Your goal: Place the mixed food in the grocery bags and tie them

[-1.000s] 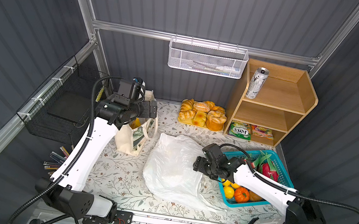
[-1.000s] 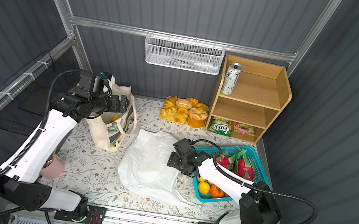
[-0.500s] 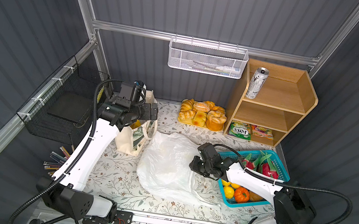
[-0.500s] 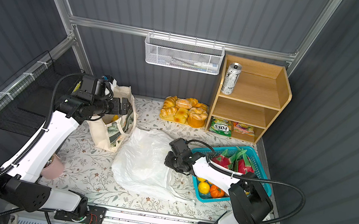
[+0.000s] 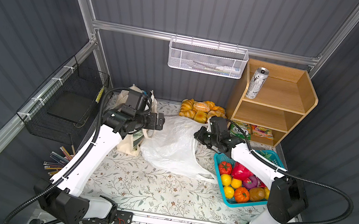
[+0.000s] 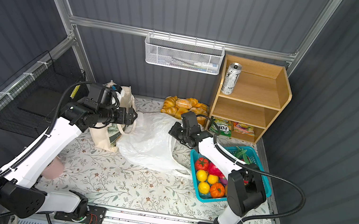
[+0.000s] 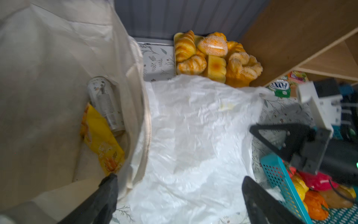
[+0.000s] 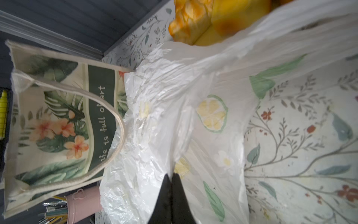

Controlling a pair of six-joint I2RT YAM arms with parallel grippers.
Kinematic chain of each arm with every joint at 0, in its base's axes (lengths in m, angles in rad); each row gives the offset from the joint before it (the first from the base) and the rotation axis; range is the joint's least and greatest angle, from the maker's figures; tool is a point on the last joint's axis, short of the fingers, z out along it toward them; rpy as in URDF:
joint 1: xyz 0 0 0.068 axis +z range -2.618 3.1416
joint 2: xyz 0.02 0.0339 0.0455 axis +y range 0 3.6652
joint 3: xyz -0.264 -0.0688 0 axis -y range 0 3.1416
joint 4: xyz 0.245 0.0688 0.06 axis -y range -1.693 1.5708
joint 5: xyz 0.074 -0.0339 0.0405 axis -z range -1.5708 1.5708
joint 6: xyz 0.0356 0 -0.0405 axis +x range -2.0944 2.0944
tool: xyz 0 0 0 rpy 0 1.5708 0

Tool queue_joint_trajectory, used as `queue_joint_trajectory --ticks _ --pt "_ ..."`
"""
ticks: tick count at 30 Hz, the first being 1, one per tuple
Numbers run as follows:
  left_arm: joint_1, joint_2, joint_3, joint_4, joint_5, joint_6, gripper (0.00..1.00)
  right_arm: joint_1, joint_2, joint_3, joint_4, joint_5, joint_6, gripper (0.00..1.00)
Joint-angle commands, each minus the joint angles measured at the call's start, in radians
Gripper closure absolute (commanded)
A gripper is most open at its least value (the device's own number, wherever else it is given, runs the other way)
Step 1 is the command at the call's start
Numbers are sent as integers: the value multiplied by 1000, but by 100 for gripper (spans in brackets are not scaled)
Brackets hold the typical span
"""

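Note:
The white plastic carrier bag [image 5: 171, 147] [image 6: 149, 144] lies crumpled mid-table. My right gripper [image 5: 196, 136] [image 6: 171, 131] [image 8: 171, 175] is shut on its thin edge and holds that edge lifted. To the left stands the cream tote [image 5: 127, 146] [image 8: 58, 120], with a silver drink can [image 7: 105, 104] and a yellow snack packet [image 7: 100, 141] inside it. My left gripper [image 5: 161, 122] [image 7: 179, 179] hangs open above the plastic bag, one finger by the tote's rim. Another can [image 5: 256, 82] stands on the top shelf. A pink-red dragon fruit [image 5: 241, 172] lies in the basket.
A turquoise basket [image 5: 217, 159] of fruit sits at the right under my right arm. Bread rolls [image 5: 201, 111] lie at the back beside the wooden shelf unit [image 5: 273, 109], which holds sweet packets [image 5: 241, 129]. A pink cup [image 6: 53, 167] of pencils and a black wire basket [image 5: 67, 107] stand on the left.
My right gripper closed on the plastic bag's edge and pulled it toward the back, shifting the bag. My left gripper swung from over the tote toward the plastic bag, still open.

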Motion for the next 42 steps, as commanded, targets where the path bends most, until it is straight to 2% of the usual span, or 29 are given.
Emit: queue_joint_trajectory --ticks 1,3,4,6,7,10,15,21,25,30,40,41,42 --pt "-91 -50 -94 -5 -26 -1 0 -8 46 47 -16 -41 -18 100" --pt "-150 -67 -157 4 -64 7 0 -7 69 63 -16 -52 -21 100" --pt "-182 -76 -193 12 -89 12 0 -7 80 69 -12 -64 -27 90" --pt "-240 -86 -256 32 -122 16 0 -12 86 83 -29 -101 -47 58" --pt "-272 -88 -285 41 -153 19 0 -12 71 82 -45 -99 -73 50" --pt "-362 -81 -343 60 -248 19 0 -12 -16 34 -95 -75 -150 38" --pt "-462 -46 -437 174 -361 9 0 -9 -171 -118 -156 -58 -221 33" --pt "-553 62 -481 299 -520 85 0 87 -287 -295 -203 17 -262 31" --pt "-559 101 -524 432 -472 173 0 157 -290 -362 -247 101 -266 31" --pt "-560 141 -584 539 -407 240 0 157 -289 -402 -237 131 -262 31" --pt "-560 280 -622 696 -326 314 0 137 -309 -366 -247 119 -247 31" --pt "-560 288 -628 716 -324 314 1 131 -318 -365 -246 114 -242 31" --pt "-560 297 -635 732 -325 315 7 123 -333 -365 -246 110 -237 31"
